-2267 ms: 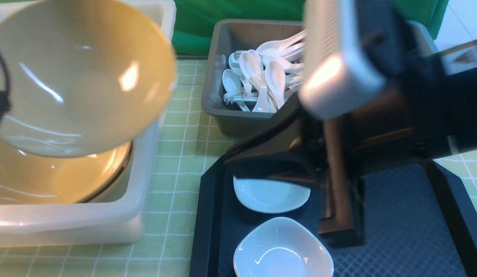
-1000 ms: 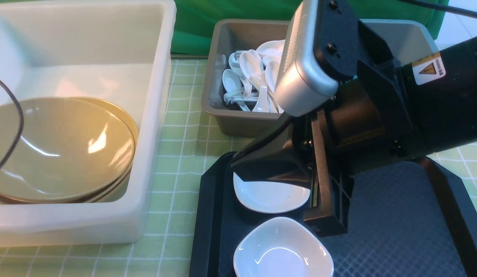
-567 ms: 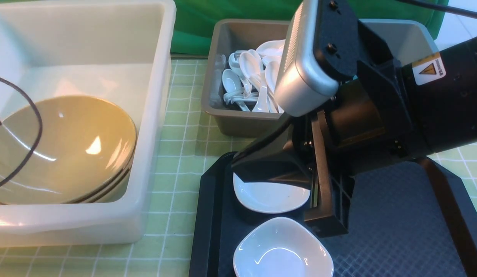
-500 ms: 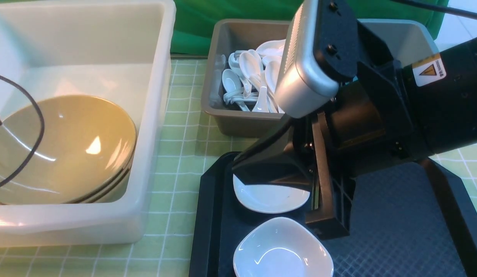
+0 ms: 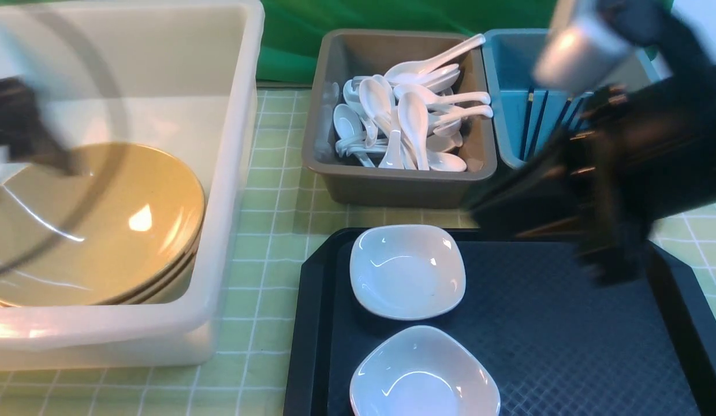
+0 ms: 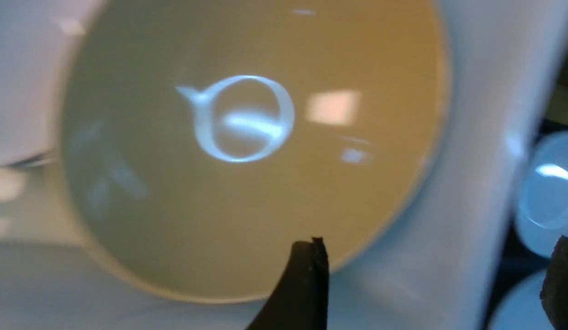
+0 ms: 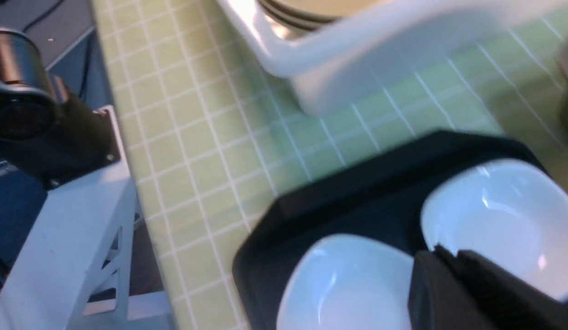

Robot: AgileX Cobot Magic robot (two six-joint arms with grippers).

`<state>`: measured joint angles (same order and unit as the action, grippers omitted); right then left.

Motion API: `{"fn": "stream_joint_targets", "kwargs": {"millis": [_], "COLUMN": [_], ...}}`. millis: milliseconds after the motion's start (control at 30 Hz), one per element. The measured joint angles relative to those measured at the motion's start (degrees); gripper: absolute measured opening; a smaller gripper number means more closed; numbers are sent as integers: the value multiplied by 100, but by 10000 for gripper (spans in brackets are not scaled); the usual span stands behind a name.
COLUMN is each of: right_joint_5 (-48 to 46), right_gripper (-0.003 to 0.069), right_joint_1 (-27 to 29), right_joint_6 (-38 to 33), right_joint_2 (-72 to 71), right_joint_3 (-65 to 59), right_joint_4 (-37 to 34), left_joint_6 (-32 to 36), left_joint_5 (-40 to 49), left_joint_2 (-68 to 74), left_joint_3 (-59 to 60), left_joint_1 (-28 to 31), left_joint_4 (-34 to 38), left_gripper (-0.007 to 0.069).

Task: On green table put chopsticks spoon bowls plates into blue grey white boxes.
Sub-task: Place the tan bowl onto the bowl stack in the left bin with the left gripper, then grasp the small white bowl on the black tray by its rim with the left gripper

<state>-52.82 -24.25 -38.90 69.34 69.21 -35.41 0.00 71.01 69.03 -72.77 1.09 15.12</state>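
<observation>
Several olive-tan bowls are stacked in the big white box on the green table. My left gripper hangs open above the top bowl and the box wall, holding nothing. The grey box is full of white spoons. Black chopsticks lie in the blue box. Two white plates sit on the black tray. My right gripper is shut and empty, above the plates.
The black textured tray lies at the front right. My blurred right arm hangs over its far right corner and the blue box. The left arm is a dark blur over the white box. A camera mount stands past the table's edge.
The left gripper has opened and left the bowl on the stack. The right arm has swung to the right, away from the far plate, uncovering the spoons and blue box.
</observation>
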Motion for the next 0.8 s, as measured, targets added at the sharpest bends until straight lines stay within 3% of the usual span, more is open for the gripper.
{"fn": "stream_joint_targets", "kwargs": {"millis": [167, 367, 800], "right_joint_5": [-12, -204, -1034], "right_gripper": [57, 62, 75], "right_joint_1": [384, 410, 410], "right_joint_6": [132, -38, -145], "right_joint_2": [-423, -850, -987], "right_joint_3": [-552, -1040, -1094], "right_joint_4": [-5, -431, -576], "left_joint_6": [360, 295, 231], "left_joint_5": [-272, -995, -2011], "left_joint_2": [61, 941, 3094], "left_joint_3": [0, 0, 0], "left_joint_1": [-1644, -2847, -2848], "left_joint_4": [995, 1059, 1410], "left_gripper": [563, 500, 409]}}
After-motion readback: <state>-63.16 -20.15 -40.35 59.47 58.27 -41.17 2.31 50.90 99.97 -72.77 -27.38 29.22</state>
